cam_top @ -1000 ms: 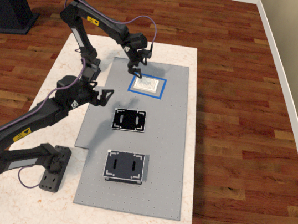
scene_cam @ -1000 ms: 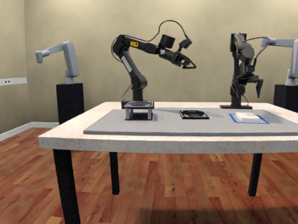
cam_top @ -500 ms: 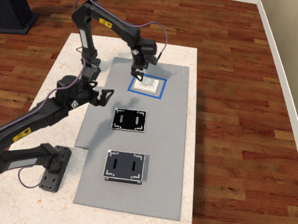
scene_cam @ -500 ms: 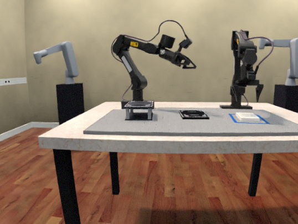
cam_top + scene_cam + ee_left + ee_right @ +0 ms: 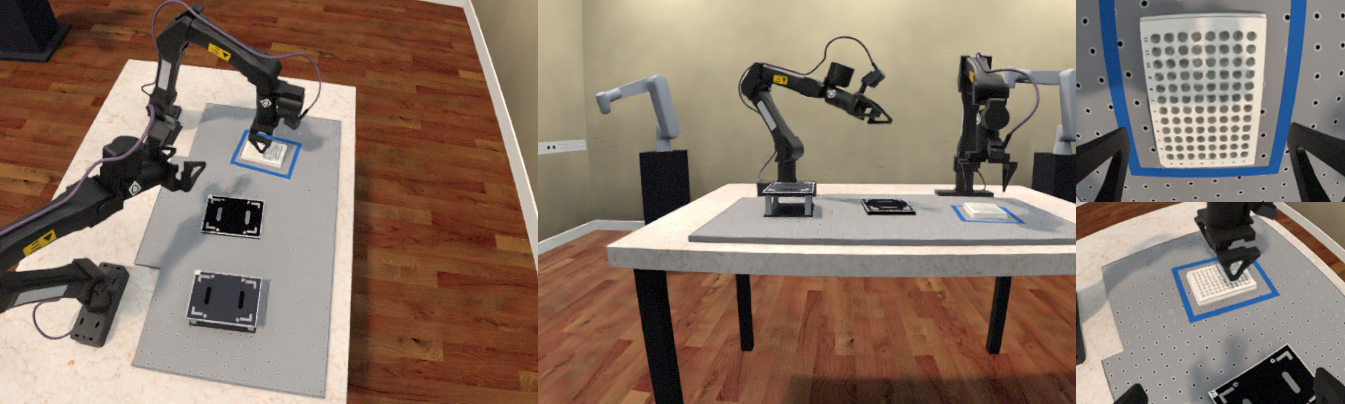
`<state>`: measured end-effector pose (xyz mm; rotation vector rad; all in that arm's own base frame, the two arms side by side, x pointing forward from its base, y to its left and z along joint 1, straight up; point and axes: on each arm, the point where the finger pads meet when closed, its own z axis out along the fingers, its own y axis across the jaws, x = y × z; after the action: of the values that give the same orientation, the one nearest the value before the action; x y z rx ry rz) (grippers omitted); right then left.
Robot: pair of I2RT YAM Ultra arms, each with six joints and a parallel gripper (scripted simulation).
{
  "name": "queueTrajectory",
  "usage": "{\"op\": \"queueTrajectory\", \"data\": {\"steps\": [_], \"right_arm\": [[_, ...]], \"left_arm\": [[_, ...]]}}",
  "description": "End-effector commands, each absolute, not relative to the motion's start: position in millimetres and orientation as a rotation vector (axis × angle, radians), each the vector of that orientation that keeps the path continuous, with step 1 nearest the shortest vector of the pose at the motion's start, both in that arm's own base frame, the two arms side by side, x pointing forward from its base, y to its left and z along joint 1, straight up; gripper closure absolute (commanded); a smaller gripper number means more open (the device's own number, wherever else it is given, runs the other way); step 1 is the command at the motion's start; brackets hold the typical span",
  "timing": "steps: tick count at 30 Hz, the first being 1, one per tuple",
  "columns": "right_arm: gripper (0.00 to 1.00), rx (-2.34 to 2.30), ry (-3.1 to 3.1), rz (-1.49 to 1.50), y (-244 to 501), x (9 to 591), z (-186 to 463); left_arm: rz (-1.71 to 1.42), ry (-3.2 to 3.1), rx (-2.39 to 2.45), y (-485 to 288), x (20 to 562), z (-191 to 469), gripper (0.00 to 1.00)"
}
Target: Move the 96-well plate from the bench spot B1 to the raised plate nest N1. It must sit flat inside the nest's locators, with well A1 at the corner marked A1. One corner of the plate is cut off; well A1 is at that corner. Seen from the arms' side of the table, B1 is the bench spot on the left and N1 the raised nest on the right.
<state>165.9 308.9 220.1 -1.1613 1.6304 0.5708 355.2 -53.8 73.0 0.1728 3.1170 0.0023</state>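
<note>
From the arms' side, we are hovering our left gripper [image 5: 261, 141] [image 5: 990, 175] [image 5: 1208, 135] [image 5: 1223, 262] over the 96-well plate [image 5: 265, 152] [image 5: 983, 210] [image 5: 1204, 95] [image 5: 1218, 283] — its claw spread, gripping nothing — while the plate is lying inside the blue outline [image 5: 235, 151] [image 5: 959, 214] [image 5: 1288, 86] [image 5: 1182, 294]. Rightward, we are holding our right gripper [image 5: 186, 162] [image 5: 880, 114] [image 5: 1227, 387] high, open and empty — and the raised nest [image 5: 225, 299] [image 5: 789, 189] is standing plateless.

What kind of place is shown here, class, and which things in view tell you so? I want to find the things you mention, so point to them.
Probably a robotics lab: a 96-well plate [image 5: 276, 150] [image 5: 984, 209] [image 5: 1204, 104] [image 5: 1211, 288] lies on a perforated grey board [image 5: 295, 260] [image 5: 838, 227] [image 5: 1166, 328], and jointed black arms stand on the same table [image 5: 75, 165] [image 5: 688, 256].
</note>
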Motion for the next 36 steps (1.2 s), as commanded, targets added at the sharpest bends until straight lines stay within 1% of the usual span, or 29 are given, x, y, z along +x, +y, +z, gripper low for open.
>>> {"op": "queueTrajectory", "data": {"steps": [1,6,36], "right_arm": [[0.0,-1.141,1.598,0.595,313.4,164.1,231.0],[0.0,-1.141,1.598,0.595,313.4,164.1,231.0],[0.0,-1.141,1.598,0.595,313.4,164.1,231.0]], "left_arm": [[-0.016,3.123,0.148,-52.0,357.8,79.4,0.0],[-0.012,3.136,0.156,-50.1,350.6,71.8,0.0],[-0.013,3.132,0.159,-49.3,351.3,29.0,0.0]]}}
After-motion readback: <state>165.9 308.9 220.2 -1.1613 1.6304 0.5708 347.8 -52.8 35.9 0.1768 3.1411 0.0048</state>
